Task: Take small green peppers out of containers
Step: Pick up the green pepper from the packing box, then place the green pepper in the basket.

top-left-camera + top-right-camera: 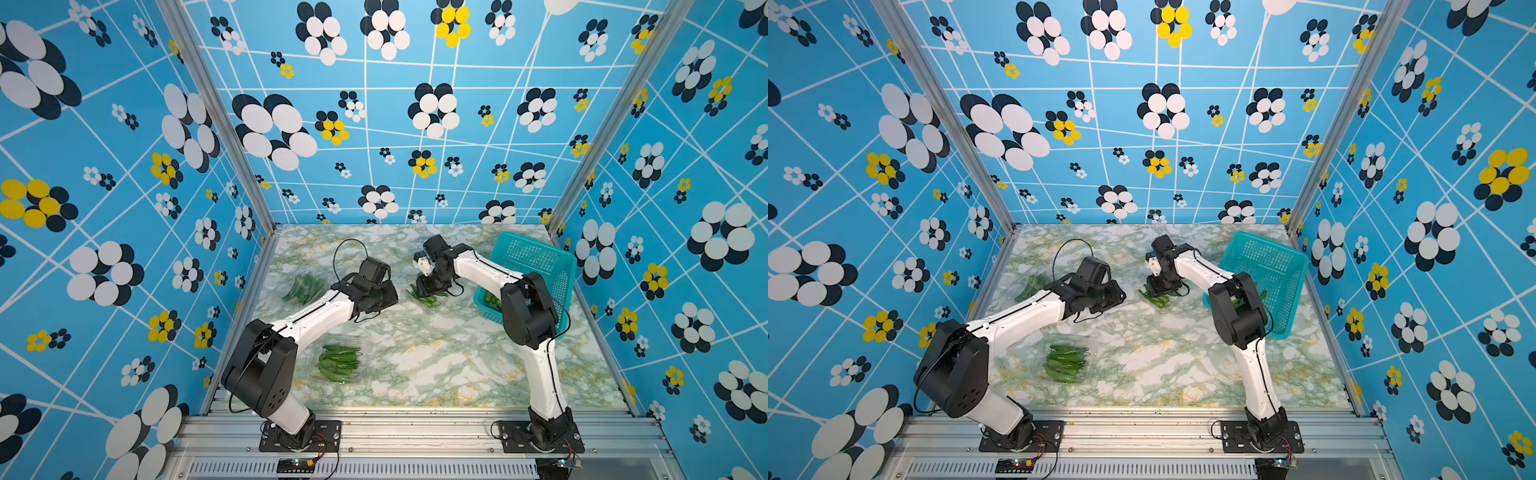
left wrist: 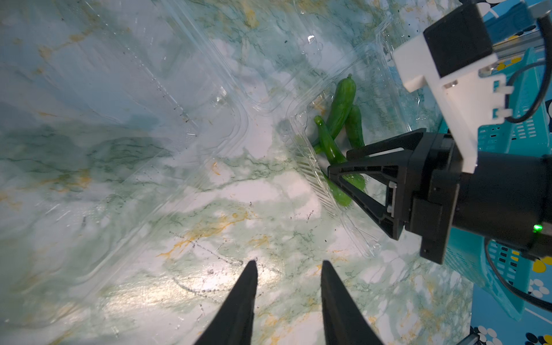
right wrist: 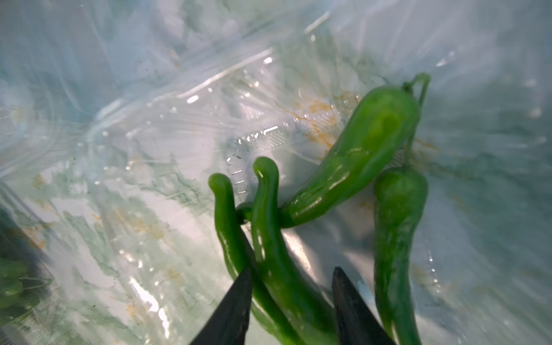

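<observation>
A clear container (image 1: 309, 277) sits at the far left of the marble table (image 1: 436, 365), and a bunch of small green peppers (image 1: 300, 290) lies in it. Nearer, just right of the left arm's elbow, a second container (image 1: 357, 343) lies flat with a thick pepper pile (image 1: 338, 365) inside.

The left gripper (image 2: 289, 268) hangs low over the table's middle and points right. In the left wrist view its two black fingers stand partly apart, with only marble showing in the gap. Faint clear plastic spreads close by, and whether a fingertip touches it cannot be told.

Just right of it lies the open container (image 2: 313, 176), a clamshell with a ribbed wall and its lid folded flat on the marble. A few peppers remain in its tray. The right gripper (image 3: 292, 271) reaches down into this tray. Its fingers are apart and straddle a slender pepper (image 3: 268, 227) that runs lengthwise between them and nearly fills the gap. Whether the fingers actually press on it cannot be told. A thinner pepper (image 3: 222, 215) passes under one fingertip. A plump pepper (image 3: 367, 143) lies across just beyond the tips, and a darker pepper (image 3: 397, 224) lies beside the other finger, outside the gap.

At the far right stands a teal basket (image 1: 536, 253), tilted against the side wall. Loose peppers (image 1: 491, 301) show in its near left corner, partly hidden by the right arm's elbow.
</observation>
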